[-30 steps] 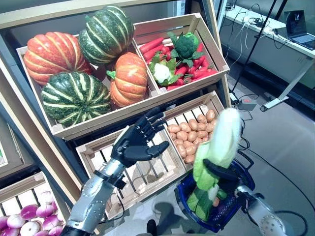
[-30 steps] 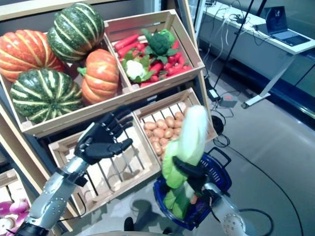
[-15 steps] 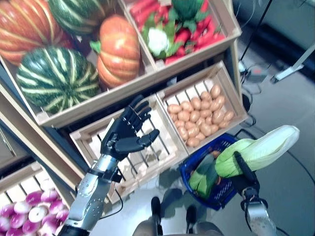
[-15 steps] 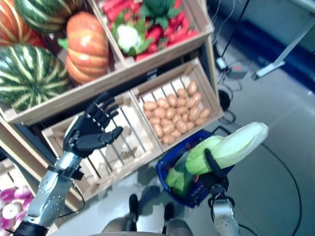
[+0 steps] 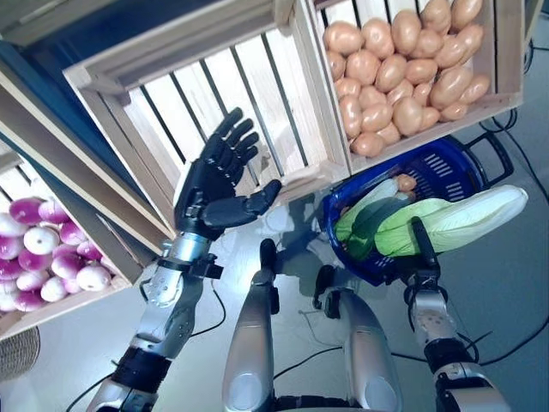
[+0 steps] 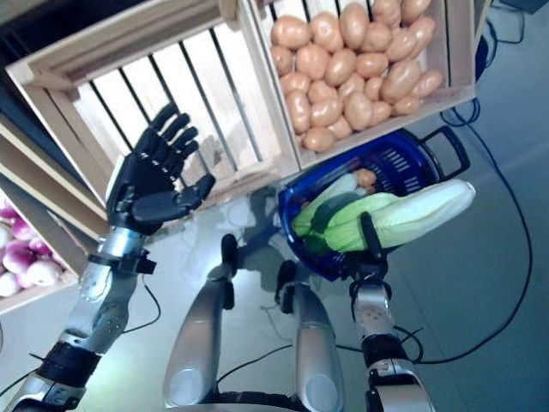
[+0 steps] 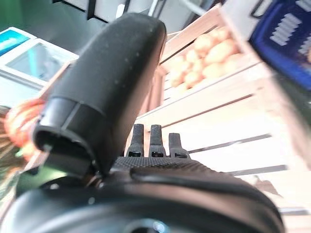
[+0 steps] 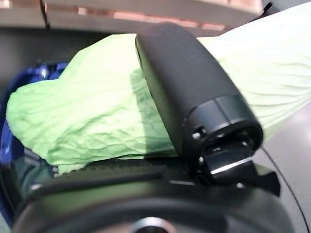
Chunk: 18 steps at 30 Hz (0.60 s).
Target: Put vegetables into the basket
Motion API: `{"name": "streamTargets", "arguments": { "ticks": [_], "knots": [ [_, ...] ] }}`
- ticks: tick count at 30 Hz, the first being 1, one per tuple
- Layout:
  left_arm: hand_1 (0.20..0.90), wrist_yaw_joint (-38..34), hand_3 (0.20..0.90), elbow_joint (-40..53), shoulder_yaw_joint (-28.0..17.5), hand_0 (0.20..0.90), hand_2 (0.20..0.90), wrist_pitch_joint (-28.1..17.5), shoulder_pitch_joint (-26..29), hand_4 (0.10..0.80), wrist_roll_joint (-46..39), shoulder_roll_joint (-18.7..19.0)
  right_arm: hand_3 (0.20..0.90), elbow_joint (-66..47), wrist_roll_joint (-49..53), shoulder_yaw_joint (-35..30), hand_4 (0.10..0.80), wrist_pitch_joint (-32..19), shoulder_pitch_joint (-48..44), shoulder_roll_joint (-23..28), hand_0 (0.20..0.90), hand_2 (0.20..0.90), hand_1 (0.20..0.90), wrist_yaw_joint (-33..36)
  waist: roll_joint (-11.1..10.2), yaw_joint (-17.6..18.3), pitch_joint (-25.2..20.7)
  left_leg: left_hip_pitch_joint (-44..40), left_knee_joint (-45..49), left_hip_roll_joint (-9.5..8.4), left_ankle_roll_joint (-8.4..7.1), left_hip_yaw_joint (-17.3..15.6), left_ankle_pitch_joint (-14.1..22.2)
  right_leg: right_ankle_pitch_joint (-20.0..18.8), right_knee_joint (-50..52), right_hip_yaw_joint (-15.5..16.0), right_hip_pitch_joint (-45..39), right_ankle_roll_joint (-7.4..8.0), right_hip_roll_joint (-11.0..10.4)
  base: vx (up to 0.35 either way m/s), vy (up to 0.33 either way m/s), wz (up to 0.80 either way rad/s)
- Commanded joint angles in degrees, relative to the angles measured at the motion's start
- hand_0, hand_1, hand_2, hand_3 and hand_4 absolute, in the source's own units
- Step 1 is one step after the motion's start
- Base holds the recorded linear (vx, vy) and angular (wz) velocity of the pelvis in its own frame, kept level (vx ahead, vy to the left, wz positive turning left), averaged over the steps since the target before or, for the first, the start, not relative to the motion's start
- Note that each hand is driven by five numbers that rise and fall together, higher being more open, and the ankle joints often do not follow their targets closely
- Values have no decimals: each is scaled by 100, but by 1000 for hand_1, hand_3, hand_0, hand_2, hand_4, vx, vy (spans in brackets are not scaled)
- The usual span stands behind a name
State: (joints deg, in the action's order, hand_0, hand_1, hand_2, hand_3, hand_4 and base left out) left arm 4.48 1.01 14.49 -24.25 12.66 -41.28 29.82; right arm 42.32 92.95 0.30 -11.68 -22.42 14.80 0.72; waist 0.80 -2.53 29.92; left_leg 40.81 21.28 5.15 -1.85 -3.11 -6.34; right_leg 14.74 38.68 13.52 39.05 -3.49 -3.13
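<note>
My right hand [image 5: 420,249] is shut on a long pale-green cabbage [image 5: 455,220] that lies across the rim of the blue basket [image 5: 446,163]; the thumb [image 8: 180,92] presses over the leaves [image 8: 87,121]. The basket stands on the floor below the potato crate and holds other green vegetables [image 5: 364,219] and a small orange one [image 5: 406,182]. My left hand [image 5: 219,184] is open, fingers spread, raised in front of the empty slatted crate [image 5: 214,94]; it holds nothing.
A crate of potatoes [image 5: 403,69] sits just above the basket. Purple-white turnips [image 5: 39,257] fill a low crate at the left. A woven mat edge [image 5: 17,352] shows at the lower left. Grey floor lies to the right of the basket.
The camera has tilted down, so the pumpkins and upper crates have left the view. The cabbage has come lower, from tilted above the basket to lying across its rim. The left hand stays raised and open.
</note>
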Motion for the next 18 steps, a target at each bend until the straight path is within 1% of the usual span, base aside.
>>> {"name": "streamTargets", "arguments": {
  "ticks": [1, 2, 5, 6, 7, 8, 9, 11, 13, 15, 16, 18],
  "knots": [
    [900, -19, 900, 642, -97, 900, 900, -787, 656, 800, 123, -110, 300, -192, 60, 5, 400, -200, -364, 321, 300, 300, 300, -34, 102, -37, -12, 519, 1057, -99, 20, 71, 863, -695, -362, -171, 262, 176, -129, 0, 0, 0],
    [900, -15, 900, 641, -90, 900, 900, -785, 671, 800, 124, -113, 300, -153, 61, 3, 400, -199, -390, 328, 300, 300, 300, -43, 112, -43, -12, 563, 1092, -108, 25, 78, 871, -681, -312, -168, 305, 173, -136, 5, 26, 9],
    [900, 6, 900, 594, 96, 900, 900, -583, 821, 800, -141, -172, 300, 429, -125, -14, 400, -38, -749, 433, 300, 300, 300, 110, 191, -145, -12, 1058, 1476, -255, 143, 164, 997, -614, 195, -194, 872, 173, -256, 41, 22, 18],
    [900, 21, 900, 585, 129, 900, 900, -576, 818, 800, -180, -195, 300, 531, -212, -6, 400, 17, -805, 443, 300, 300, 300, 135, 191, -163, -12, 1089, 1617, -317, 151, 207, 1177, -505, 348, -243, 924, 230, -278, 25, 22, 21],
    [900, 42, 900, 621, 139, 900, 900, -571, 829, 800, -185, -224, 300, 601, -320, 1, 400, 103, -896, 484, 300, 300, 300, 132, 222, -194, -12, 1343, 1694, -356, 215, 197, 1069, -598, 463, -191, 1186, 162, -296, 82, 19, 22],
    [900, 55, 900, 627, 146, 900, 900, -562, 812, 800, -190, -237, 300, 627, -350, 32, 400, 156, -920, 515, 300, 300, 300, 146, 227, -202, -12, 1344, 1783, -398, 201, 227, 1189, -515, 534, -232, 1188, 197, -299, 19, 26, 19],
    [900, 49, 900, 659, 163, 900, 900, -557, 789, 800, -189, -248, 300, 650, -373, 43, 400, 148, -957, 509, 300, 300, 300, 176, 256, -216, -12, 1451, 1904, -432, 207, 230, 1251, -477, 670, -239, 1291, 198, -303, 78, 16, 7],
    [900, 62, 900, 647, 167, 900, 900, -533, 767, 800, -174, -250, 300, 711, -384, 64, 400, 165, -1019, 496, 300, 300, 300, 247, 289, -241, -12, 1630, 2046, -466, 230, 238, 1261, -475, 847, -225, 1466, 184, -320, 42, 18, 3],
    [900, 3, 900, 651, 168, 900, 900, -504, 742, 800, -110, -229, 300, 813, -428, 38, 400, 275, -1102, 552, 300, 300, 300, 348, 325, -260, -12, 1752, 2202, -494, 222, 243, 1335, -446, 995, -217, 1588, 210, -358, 78, 23, 9],
    [900, -42, 900, 661, 139, 900, 900, -516, 712, 800, -77, -198, 300, 911, -646, 23, 400, 321, -1176, 602, 300, 300, 300, 390, 373, -294, -12, 1918, 2292, -532, 229, 271, 1301, -468, 1103, -211, 1743, 191, -377, 42, 31, 2],
    [900, -58, 900, 664, 133, 900, 900, -512, 703, 800, -93, -177, 300, 941, -686, 24, 400, 356, -1193, 622, 300, 300, 300, 404, 379, -296, -12, 1927, 2336, -538, 228, 269, 1356, -436, 1135, -224, 1751, 203, -380, 49, 31, 2],
    [900, -72, 900, 675, 77, 900, 900, -481, 670, 800, -125, -104, 300, 1048, -785, 26, 400, 473, -1231, 672, 300, 300, 300, 698, 409, -326, -12, 2002, 2411, -562, 234, 266, 1381, -421, 1245, -226, 1838, 200, -387, 61, 17, 1]
  ]
}}
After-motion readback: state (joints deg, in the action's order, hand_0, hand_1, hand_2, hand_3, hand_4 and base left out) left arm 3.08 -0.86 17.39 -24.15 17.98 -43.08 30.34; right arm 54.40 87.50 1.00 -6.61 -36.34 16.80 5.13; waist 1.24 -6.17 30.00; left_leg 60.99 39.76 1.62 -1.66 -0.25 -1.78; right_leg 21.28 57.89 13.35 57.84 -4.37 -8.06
